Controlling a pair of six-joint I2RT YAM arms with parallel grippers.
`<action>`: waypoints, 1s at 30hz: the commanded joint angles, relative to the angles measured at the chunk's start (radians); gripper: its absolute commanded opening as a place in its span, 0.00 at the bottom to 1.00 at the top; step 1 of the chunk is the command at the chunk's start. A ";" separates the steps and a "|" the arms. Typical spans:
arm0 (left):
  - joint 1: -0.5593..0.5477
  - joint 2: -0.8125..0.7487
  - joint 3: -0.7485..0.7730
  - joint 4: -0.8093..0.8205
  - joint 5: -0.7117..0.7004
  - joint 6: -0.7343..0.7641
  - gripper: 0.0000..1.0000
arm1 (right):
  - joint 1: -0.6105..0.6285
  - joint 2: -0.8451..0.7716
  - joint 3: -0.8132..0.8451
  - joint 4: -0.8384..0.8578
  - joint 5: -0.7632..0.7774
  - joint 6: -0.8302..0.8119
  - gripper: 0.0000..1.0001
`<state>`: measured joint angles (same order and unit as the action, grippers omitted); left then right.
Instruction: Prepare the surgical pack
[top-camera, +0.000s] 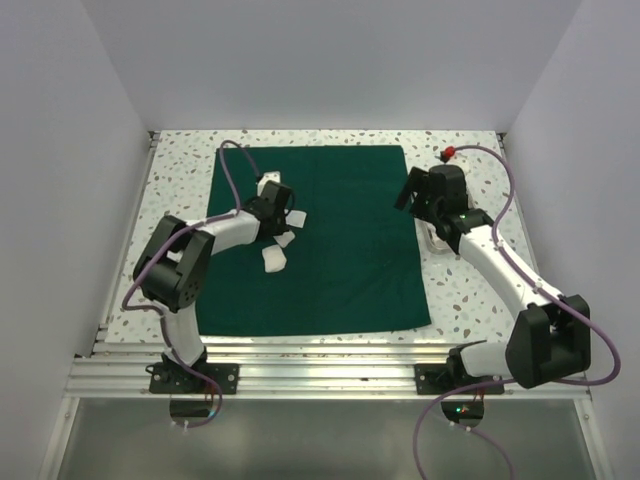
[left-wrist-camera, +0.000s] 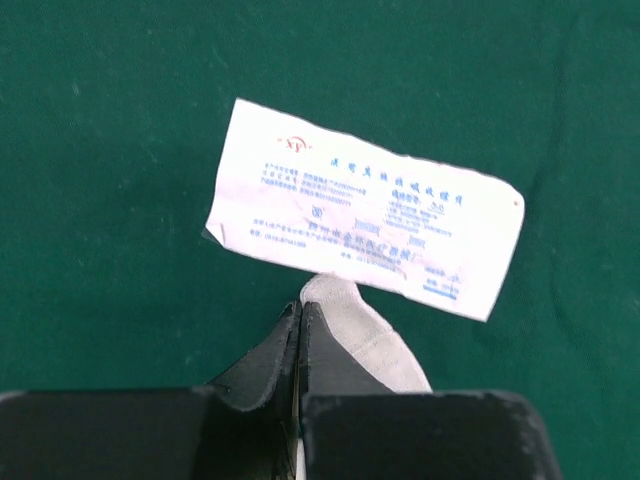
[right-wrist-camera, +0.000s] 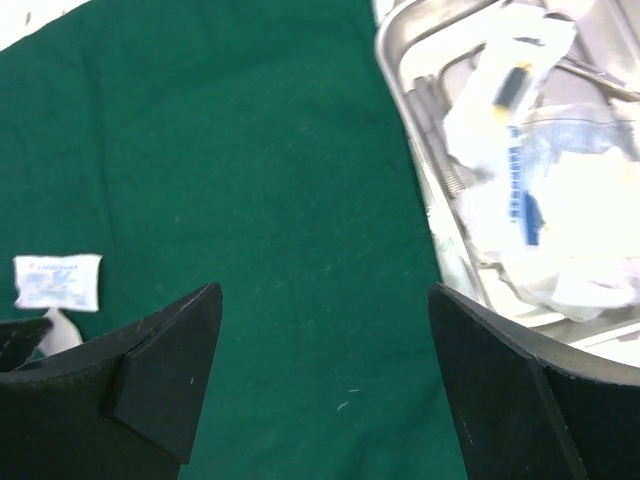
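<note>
The surgical pack is a dark green drape (top-camera: 340, 240) spread flat on the table. My left gripper (top-camera: 277, 212) hovers over its left part among small white gauze packets (top-camera: 273, 261). In the left wrist view its jaws (left-wrist-camera: 300, 306) are pressed together, pinching the edge of a greyish-white gauze packet (left-wrist-camera: 375, 335) that curls out to the right of the fingers. A printed white packet (left-wrist-camera: 365, 212) lies flat just beyond the tips. My right gripper (top-camera: 418, 190) hangs wide open over the drape's right edge (right-wrist-camera: 325, 291), with nothing between its fingers.
A shiny steel tray (top-camera: 437, 243) holding white wrapped supplies sits off the drape's right edge, under my right arm; its rim (right-wrist-camera: 393, 45) shows in the right wrist view. The printed packet (right-wrist-camera: 58, 282) lies far left there. A red knob (top-camera: 451, 152) is at the back right.
</note>
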<state>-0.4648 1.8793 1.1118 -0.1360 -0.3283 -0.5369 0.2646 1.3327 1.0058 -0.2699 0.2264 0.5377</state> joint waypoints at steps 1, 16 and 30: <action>0.005 -0.097 -0.038 0.032 0.052 0.002 0.00 | 0.012 0.011 -0.004 0.081 -0.103 -0.028 0.87; 0.005 -0.411 -0.149 0.216 0.504 -0.101 0.00 | 0.142 0.166 -0.088 0.530 -0.726 0.039 0.74; 0.005 -0.408 -0.139 0.280 0.690 -0.181 0.00 | 0.203 0.246 -0.090 0.670 -0.832 0.053 0.71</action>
<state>-0.4648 1.4807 0.9470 0.0685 0.2874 -0.6815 0.4522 1.5631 0.8700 0.3637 -0.5785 0.6071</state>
